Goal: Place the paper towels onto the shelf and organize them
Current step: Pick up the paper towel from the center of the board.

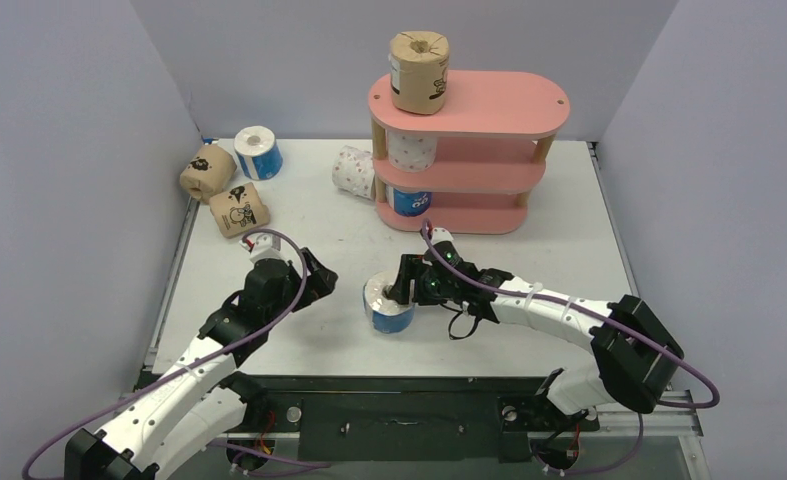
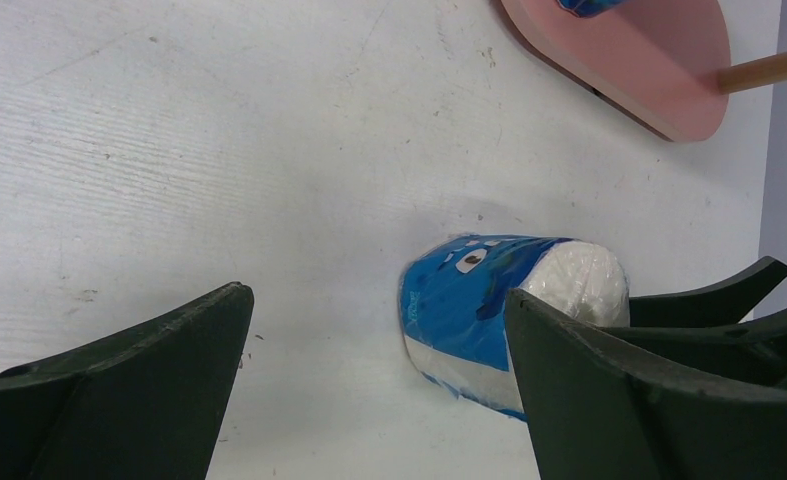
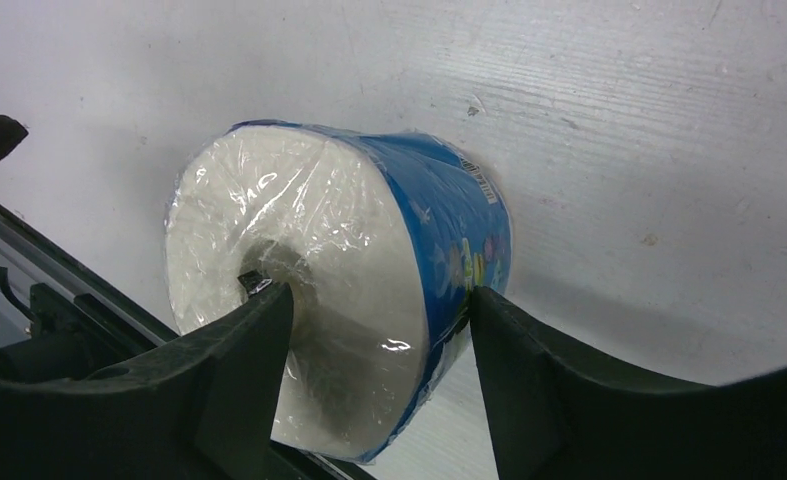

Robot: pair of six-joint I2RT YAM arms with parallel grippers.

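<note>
Evidently the blue paper towel roll (image 1: pixel 389 305), on end on the surface well in front of the pink shelf (image 1: pixel 509 100), should be light, soft and squashy under slick film; pinching its wall between core and outer wrap suits it; the right tool (image 3: pixel 374 300) straddles that wall, though whether it grips I cannot tell; the left tool (image 1: pixel 314 278), out beyond the shelf's left end, gapes empty.
</note>
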